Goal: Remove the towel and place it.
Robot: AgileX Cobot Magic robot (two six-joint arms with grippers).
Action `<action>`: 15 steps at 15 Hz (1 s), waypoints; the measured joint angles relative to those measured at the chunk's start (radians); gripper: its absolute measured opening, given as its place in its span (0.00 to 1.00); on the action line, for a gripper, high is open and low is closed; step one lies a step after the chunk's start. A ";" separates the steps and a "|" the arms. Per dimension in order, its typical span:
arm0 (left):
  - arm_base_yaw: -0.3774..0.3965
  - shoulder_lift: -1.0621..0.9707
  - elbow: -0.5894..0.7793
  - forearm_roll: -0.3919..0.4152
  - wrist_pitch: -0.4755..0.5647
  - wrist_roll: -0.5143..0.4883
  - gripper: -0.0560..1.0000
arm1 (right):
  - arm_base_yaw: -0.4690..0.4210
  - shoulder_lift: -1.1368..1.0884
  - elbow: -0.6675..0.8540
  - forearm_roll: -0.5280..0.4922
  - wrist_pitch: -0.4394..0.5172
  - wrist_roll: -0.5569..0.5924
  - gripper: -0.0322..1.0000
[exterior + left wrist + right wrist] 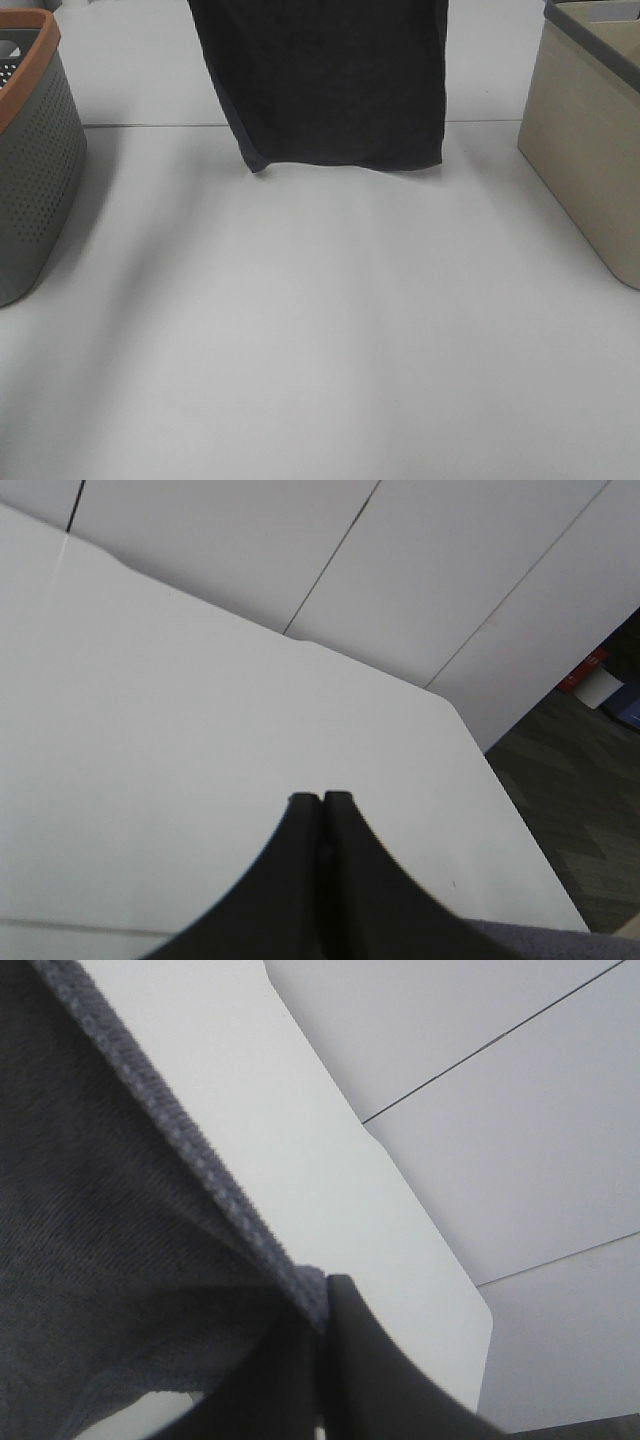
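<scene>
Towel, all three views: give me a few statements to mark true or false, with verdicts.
1. The towel hangs down from the top of the exterior view. True.
2. The right gripper is shut on the towel's hem. True.
3. The left gripper also holds the towel. False: it is shut on nothing, over bare table.
4. The basket has a blue rim. False: the rim is orange.
5. The towel lies in the bin. False: it hangs apart from the bin, between bin and basket.
</scene>
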 joint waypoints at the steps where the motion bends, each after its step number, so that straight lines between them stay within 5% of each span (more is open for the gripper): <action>1: 0.015 0.042 -0.069 0.036 -0.007 0.000 0.05 | -0.003 0.039 -0.031 0.007 -0.012 0.004 0.05; 4: 0.054 0.133 -0.235 0.114 -0.034 0.001 0.05 | -0.004 0.128 -0.119 0.006 -0.049 0.005 0.05; 6: 0.058 0.142 -0.215 0.151 -0.053 0.013 0.05 | -0.004 0.137 -0.095 0.002 -0.077 0.004 0.05; 9: 0.059 0.125 0.022 0.202 -0.228 0.080 0.05 | -0.008 0.099 0.133 0.026 -0.158 0.004 0.05; 11: 0.059 0.036 0.308 0.193 -0.386 0.186 0.05 | -0.009 -0.010 0.449 0.038 -0.346 0.004 0.05; 15: 0.056 -0.055 0.559 0.147 -0.453 0.290 0.05 | -0.008 -0.073 0.665 0.035 -0.409 0.004 0.05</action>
